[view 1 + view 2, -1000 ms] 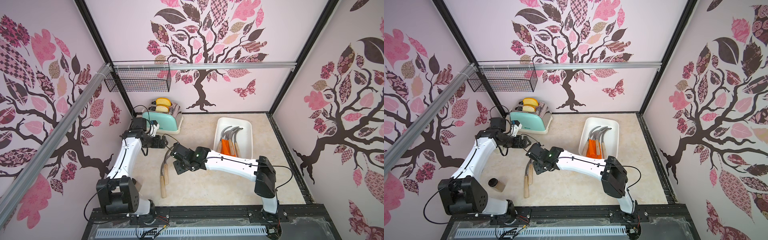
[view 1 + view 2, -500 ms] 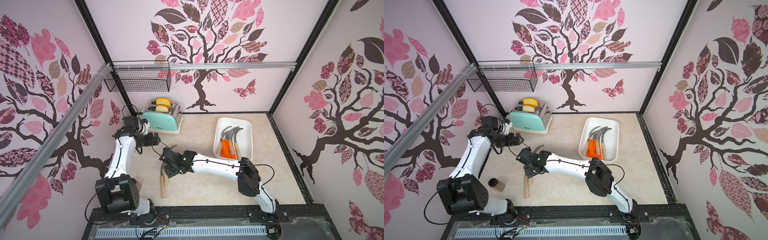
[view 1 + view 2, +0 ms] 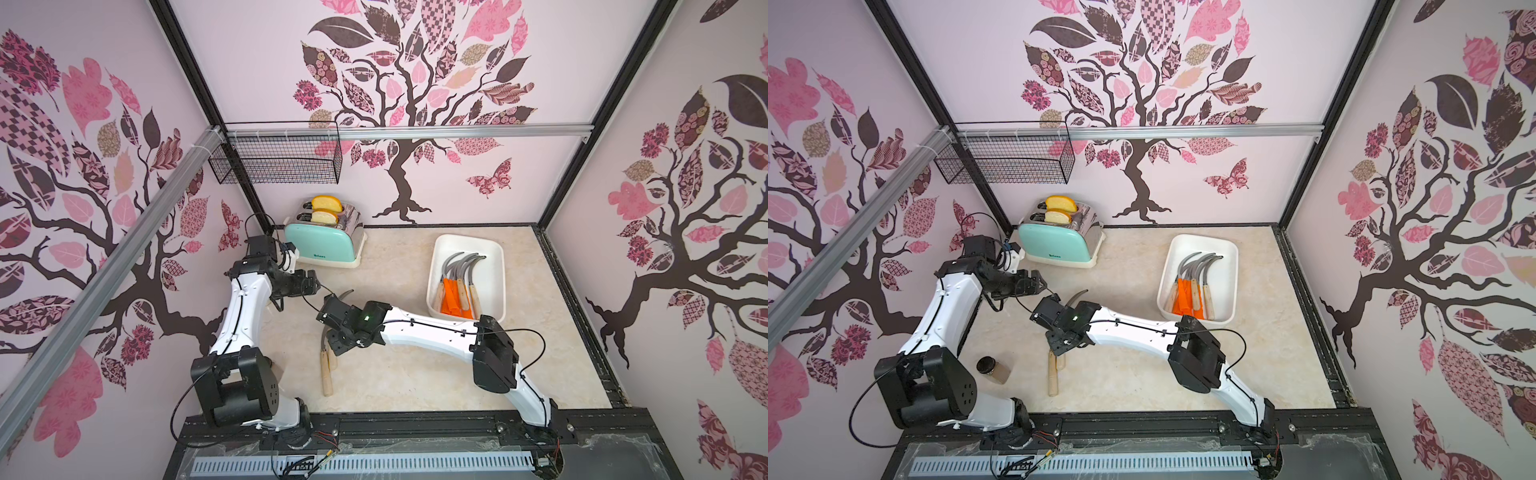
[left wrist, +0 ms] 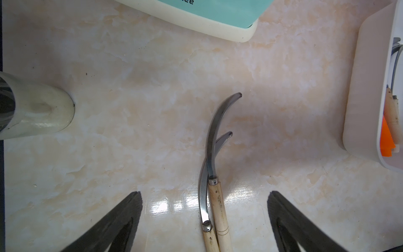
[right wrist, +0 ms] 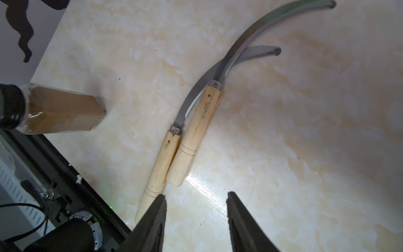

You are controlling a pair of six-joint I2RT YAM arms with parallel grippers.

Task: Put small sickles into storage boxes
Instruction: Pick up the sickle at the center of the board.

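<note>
Pickup approach: right fingers (image 5: 152, 222), half-parted and empty, are hovering over two pale wooden-handled, grey-bladed sickles (image 5: 196, 126); next move: straddling one handle; left fingers (image 4: 117, 222) wide, empty

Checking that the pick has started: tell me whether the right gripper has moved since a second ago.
Yes. The right gripper has shifted away from the white tray, toward the two wooden-handled sickles lying on the table.

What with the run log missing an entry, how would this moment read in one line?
right gripper: open, over two loose sickles | left gripper: open, empty | white tray: holds stored sickles | grasp pending
</note>
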